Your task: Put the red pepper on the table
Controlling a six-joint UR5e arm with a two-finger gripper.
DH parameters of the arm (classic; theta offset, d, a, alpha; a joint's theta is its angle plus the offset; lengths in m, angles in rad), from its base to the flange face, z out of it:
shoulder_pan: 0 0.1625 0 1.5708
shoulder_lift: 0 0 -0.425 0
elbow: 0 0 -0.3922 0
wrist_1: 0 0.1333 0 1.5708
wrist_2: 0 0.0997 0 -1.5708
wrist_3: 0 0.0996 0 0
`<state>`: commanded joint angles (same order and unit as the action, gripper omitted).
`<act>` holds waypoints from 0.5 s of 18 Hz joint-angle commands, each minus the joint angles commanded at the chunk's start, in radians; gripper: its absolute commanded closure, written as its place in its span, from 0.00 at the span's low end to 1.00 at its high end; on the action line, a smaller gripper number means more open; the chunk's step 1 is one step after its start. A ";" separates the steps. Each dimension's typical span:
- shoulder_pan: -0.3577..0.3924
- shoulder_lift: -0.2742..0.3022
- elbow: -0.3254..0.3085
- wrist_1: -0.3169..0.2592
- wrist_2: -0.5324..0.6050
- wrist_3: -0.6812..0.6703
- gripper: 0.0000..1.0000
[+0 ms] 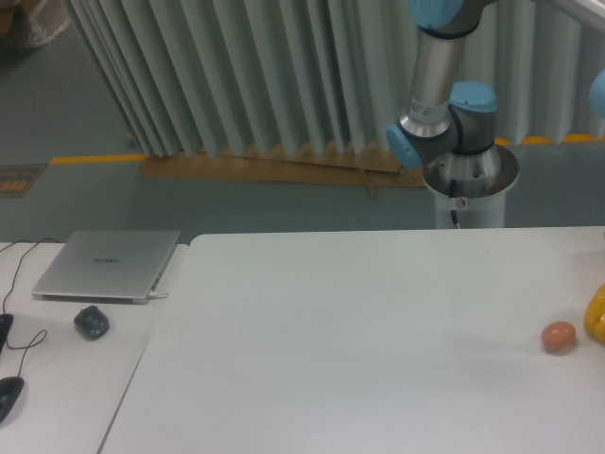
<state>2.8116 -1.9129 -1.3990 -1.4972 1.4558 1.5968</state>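
Arm raised behind the white desk, its fingers out of view.

Only the arm's base and lower joints show, so the fingers' state cannot be told, and no red pepper is visible. An orange-pink ball sits beside a yellow object at the desk's right edge.

My arm rises from base behind table, toward far right; my fingers out of frame. Curtain behind base. On table near right edge: small ball, just left of object cut off by frame edge. Desk left of table, touching along its side. On desk: laptop at back, lump just before it, mouse at front left, cables at left
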 joint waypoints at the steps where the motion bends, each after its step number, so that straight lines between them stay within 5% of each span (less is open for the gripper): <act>1: 0.015 0.000 -0.002 0.014 -0.005 0.006 0.00; 9: 0.088 -0.021 -0.029 0.112 0.064 0.291 0.00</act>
<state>2.8992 -1.9343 -1.4281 -1.3854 1.5199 1.8882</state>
